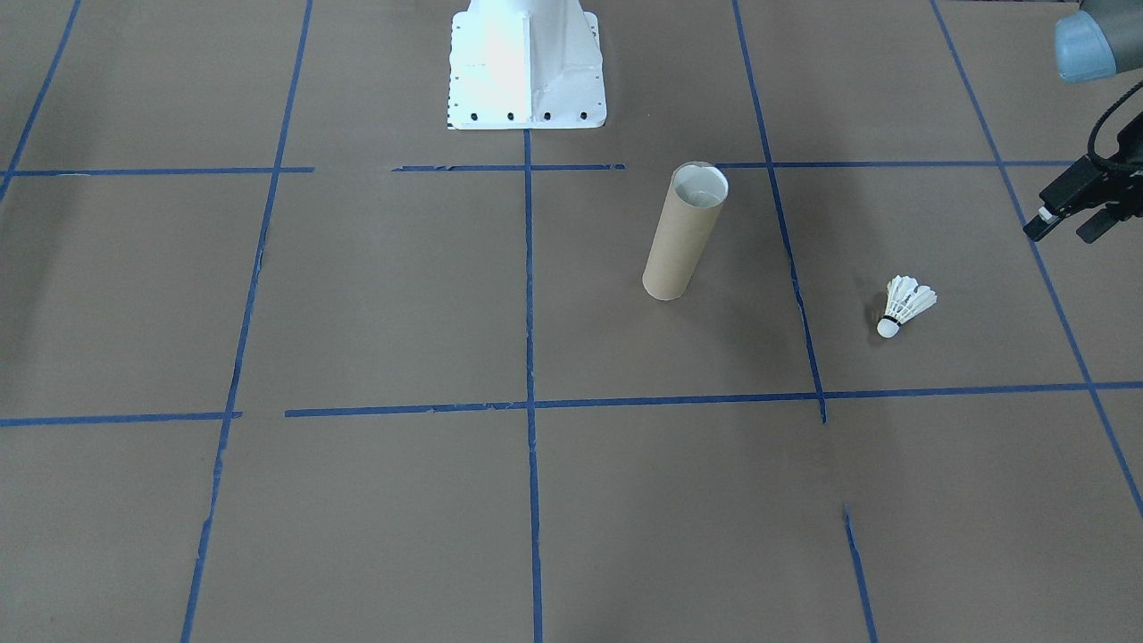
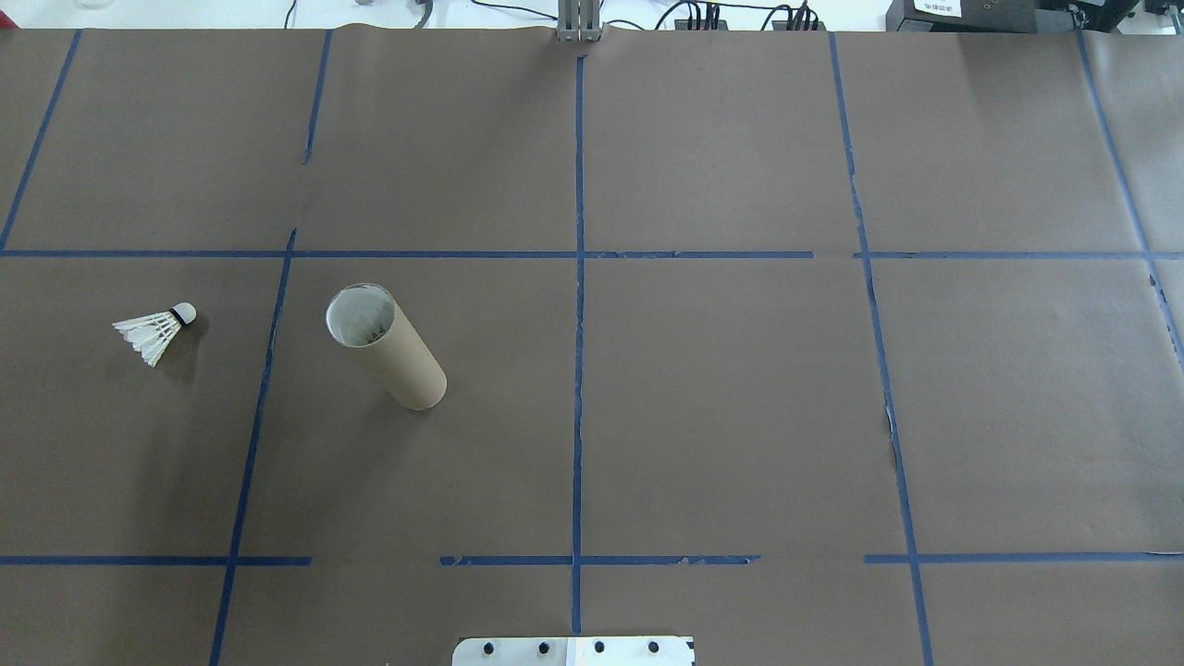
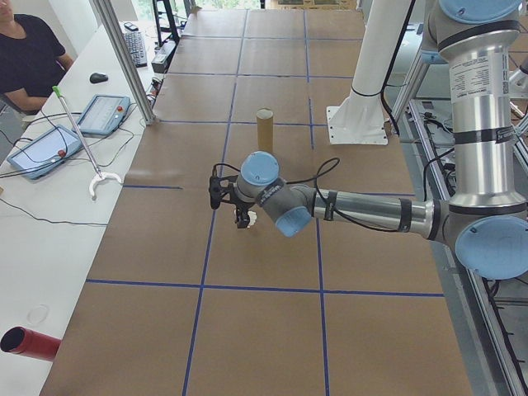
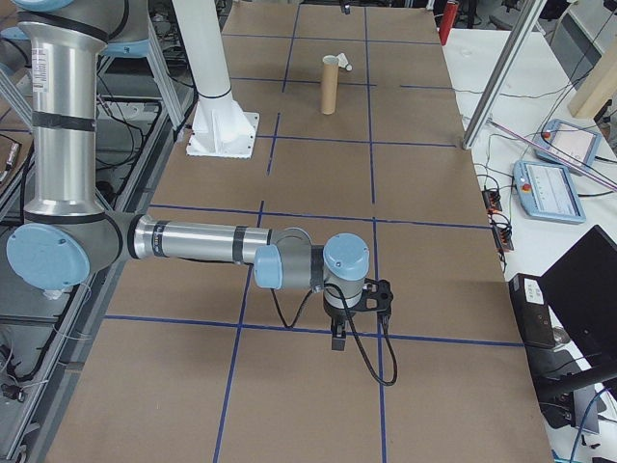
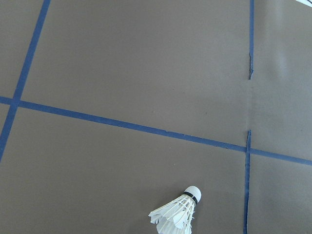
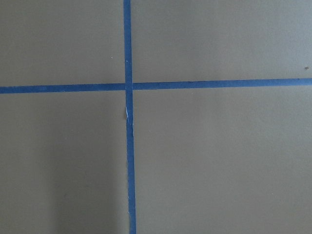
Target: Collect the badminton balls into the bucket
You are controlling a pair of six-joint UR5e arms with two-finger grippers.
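Observation:
One white feather shuttlecock [image 1: 906, 305] lies on its side on the brown table, cork tip with its black band toward the robot's far side [image 2: 153, 333]. It shows at the bottom edge of the left wrist view [image 5: 178, 214]. The bucket, a tall brown cardboard tube [image 1: 683, 232], stands upright with its pale inside open to the top [image 2: 388, 347], about a square's width from the shuttlecock. My left gripper [image 1: 1063, 234] hovers above the table just beyond the shuttlecock, open and holding nothing. My right gripper [image 4: 337, 338] hangs low over the table far from both; I cannot tell its state.
The white robot base [image 1: 527, 62] stands at the robot's edge of the table. Blue tape lines [image 2: 578, 277] divide the brown paper into squares. A person [image 3: 29, 49] sits at a side bench with tablets [image 3: 45, 153] and a red cylinder [image 3: 29, 342].

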